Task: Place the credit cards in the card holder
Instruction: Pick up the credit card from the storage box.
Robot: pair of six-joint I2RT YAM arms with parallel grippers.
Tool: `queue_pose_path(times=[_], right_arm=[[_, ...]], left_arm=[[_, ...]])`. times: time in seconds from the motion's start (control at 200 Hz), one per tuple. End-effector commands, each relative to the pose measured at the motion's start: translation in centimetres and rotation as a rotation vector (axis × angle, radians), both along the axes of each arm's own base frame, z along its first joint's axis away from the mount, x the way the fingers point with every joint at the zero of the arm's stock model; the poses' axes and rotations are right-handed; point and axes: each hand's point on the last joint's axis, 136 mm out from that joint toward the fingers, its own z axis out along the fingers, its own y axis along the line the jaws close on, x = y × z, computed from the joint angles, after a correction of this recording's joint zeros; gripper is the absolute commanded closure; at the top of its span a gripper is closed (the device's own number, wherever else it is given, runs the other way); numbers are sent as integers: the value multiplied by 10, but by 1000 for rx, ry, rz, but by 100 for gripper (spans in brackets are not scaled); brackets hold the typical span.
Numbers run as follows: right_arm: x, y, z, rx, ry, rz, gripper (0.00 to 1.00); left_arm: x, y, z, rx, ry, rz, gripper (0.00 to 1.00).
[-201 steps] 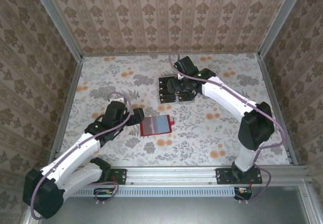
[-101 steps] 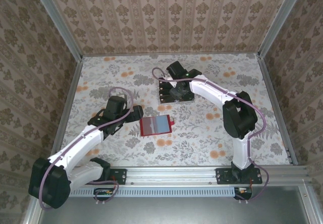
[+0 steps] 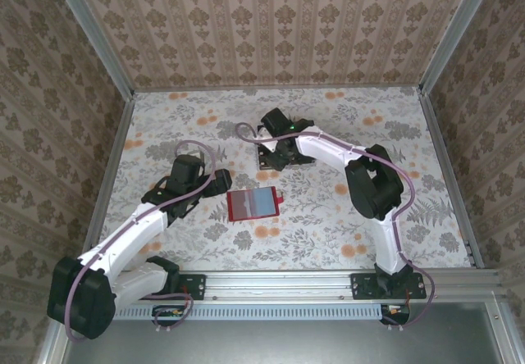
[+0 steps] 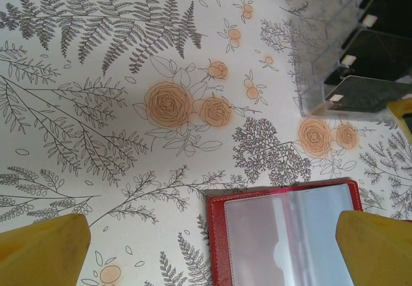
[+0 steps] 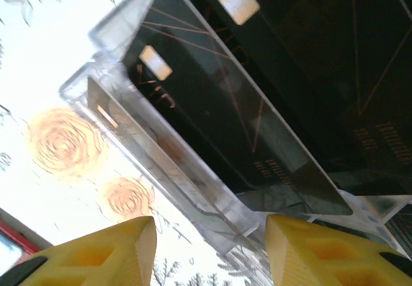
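The black credit cards (image 5: 219, 105) are leaning in the slots of a clear plastic rack (image 5: 193, 199) toward the far side of the tabletop (image 3: 344, 216). The red card holder (image 4: 283, 234) is lying open near the rack, not touching it. The right gripper (image 5: 209, 250) is hovering over the rack's front slot, its 2 fingers partly apart and clamping nothing. The left gripper (image 4: 211, 246) is hanging wide open at the card holder's left side.
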Motion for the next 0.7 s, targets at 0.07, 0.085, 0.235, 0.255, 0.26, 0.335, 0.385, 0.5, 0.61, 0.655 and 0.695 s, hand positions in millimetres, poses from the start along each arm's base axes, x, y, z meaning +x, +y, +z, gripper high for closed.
queue_pose_path(times=[0.07,0.085,0.235,0.255,0.26,0.335,0.385,0.5,0.61,0.655,0.695], right_arm=[[6,13,-7,16,-1,36,52],[6,14,-7,16,-1,37,52],[5,19,4,17,-27,54,52],[5,20,7,16,-32,57,51],[4,21,8,17,-34,58,51],[3,25,20,20,-60,72,51],[3,28,29,23,-78,80,50],[4,32,39,32,-94,87,49],[8,34,36,23,-86,91,48],[10,35,34,15,-84,93,48],[11,35,30,5,-83,94,48]], left_arm=[[-2,2,3,-2,-15,-6,0],[-2,2,3,-2,-16,-6,0],[0,11,2,-7,-14,24,0],[0,12,2,-7,-13,25,0],[0,12,2,-8,-14,25,0],[0,12,2,-8,-12,23,0],[0,11,3,-11,-14,23,0],[0,12,4,-13,-16,22,0],[0,12,4,-14,-14,22,0],[0,12,4,-15,-15,23,0],[-1,12,4,-14,-15,22,0]])
